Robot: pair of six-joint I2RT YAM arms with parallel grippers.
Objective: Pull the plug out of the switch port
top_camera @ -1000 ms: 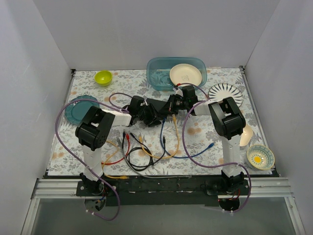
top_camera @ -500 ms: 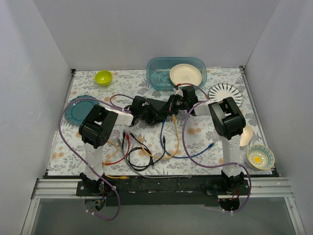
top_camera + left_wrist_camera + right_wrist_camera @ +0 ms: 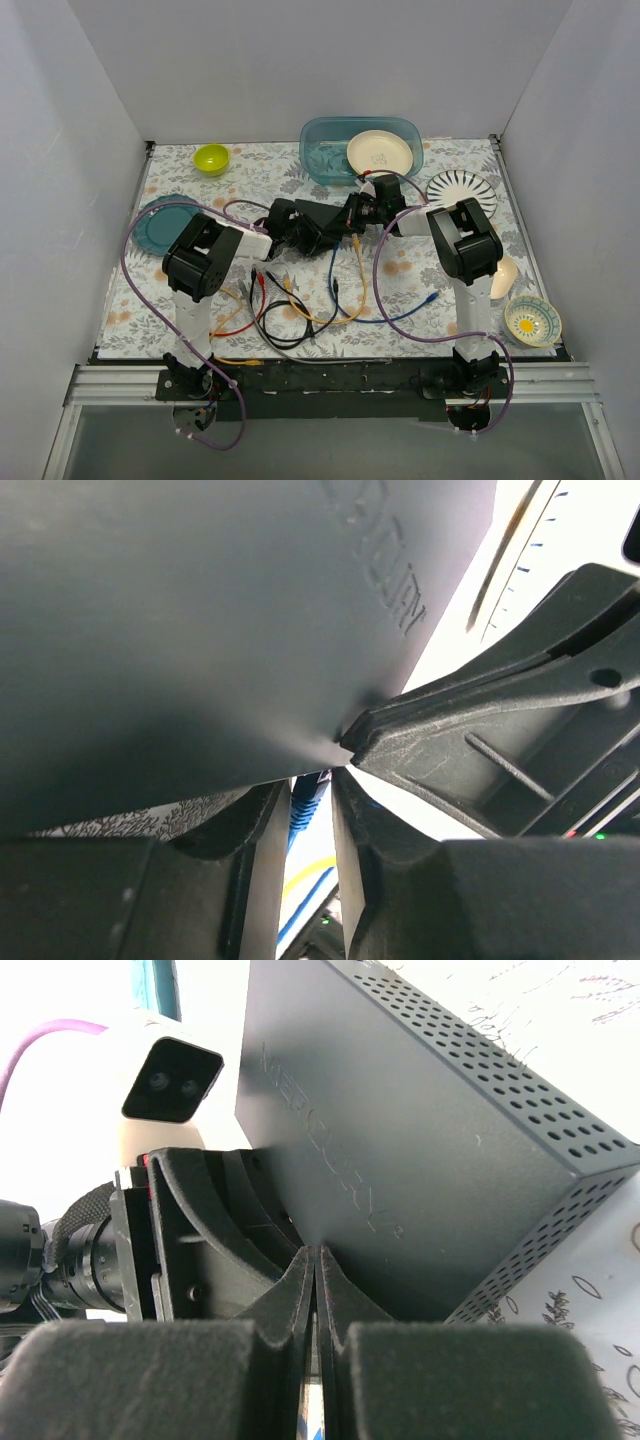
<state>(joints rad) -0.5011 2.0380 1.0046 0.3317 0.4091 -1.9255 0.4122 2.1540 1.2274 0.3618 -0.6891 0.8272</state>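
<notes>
One blue plug [image 3: 307, 802] pinched by left gripper [image 3: 305, 792] at edge of switch [image 3: 200, 610], centre of table [image 3: 300, 170]; right gripper [image 3: 317, 1260] pressed shut against switch face. Plug best drawn straight out, switch braced — no twisting.

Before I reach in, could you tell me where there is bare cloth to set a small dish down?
The clearest patch is the far cloth between the green bowl and the blue tub. A smaller one lies on the near side of the teal plate. The middle is crowded by the switch and the loose cables in front.
</notes>
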